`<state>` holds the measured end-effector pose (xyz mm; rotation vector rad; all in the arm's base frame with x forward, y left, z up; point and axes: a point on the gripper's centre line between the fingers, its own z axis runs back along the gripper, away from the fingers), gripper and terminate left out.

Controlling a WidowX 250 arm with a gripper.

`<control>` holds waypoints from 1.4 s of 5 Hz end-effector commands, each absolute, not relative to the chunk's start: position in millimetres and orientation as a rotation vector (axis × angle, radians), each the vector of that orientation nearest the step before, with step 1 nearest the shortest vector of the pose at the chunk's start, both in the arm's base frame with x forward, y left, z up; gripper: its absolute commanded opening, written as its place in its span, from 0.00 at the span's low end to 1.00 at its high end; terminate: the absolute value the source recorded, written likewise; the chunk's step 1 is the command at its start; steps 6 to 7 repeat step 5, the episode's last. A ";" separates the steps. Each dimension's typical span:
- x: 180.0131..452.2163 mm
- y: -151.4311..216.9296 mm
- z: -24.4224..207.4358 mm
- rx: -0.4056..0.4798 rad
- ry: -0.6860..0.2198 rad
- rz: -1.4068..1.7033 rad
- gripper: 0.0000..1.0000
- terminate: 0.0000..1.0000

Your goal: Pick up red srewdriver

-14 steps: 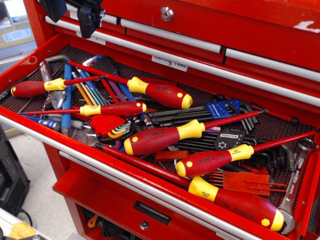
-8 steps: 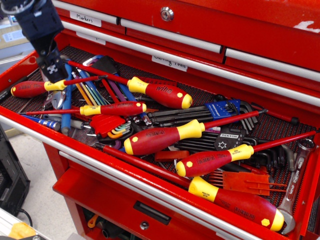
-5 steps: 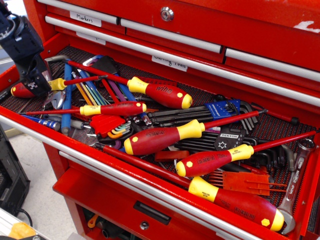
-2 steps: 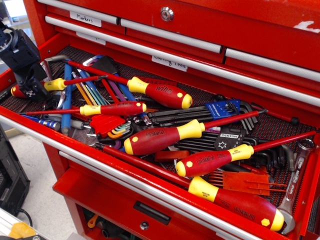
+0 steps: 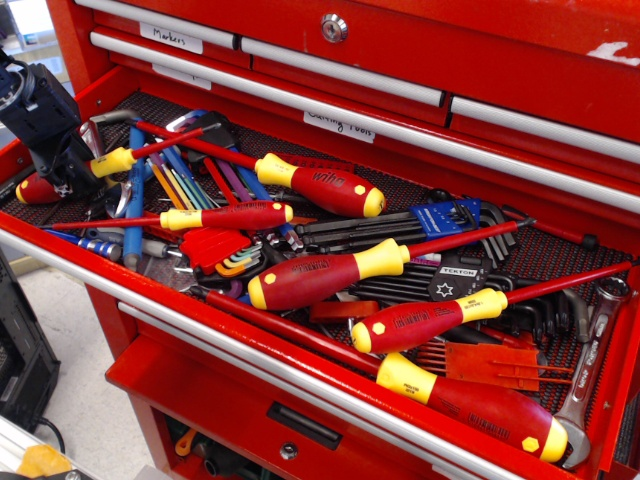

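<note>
While the drawer stands open:
Drawer point(image 5: 60, 255): red tool chest, crowded with tools, spreading right of the gripper.
Gripper point(image 5: 62, 172): black, clamped on the handle.
Red srewdriver point(image 5: 112, 162): in the gripper's grip, shaft tilted up rightward.

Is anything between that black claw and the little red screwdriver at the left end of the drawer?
Nothing visible. The gripper is already down on the red srewdriver handle, covering its middle.

"Markers" on drawer label point(image 5: 170, 38), "wiha" on screwdriver handle point(image 5: 325, 186), "TEKTON" on hex-key holder point(image 5: 457, 272)
</note>
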<state>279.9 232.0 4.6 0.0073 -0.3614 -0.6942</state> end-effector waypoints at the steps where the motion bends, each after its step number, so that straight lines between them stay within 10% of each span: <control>1: 296.7 227.0 56.4 0.062 -0.286 -0.723 0.00 0.00; 4: 300.0 180.9 183.1 0.254 -0.012 -0.778 0.00 0.00; 5: 304.8 162.3 215.7 0.273 0.018 -0.868 0.00 1.00; 7: 304.8 162.3 215.7 0.273 0.018 -0.868 0.00 1.00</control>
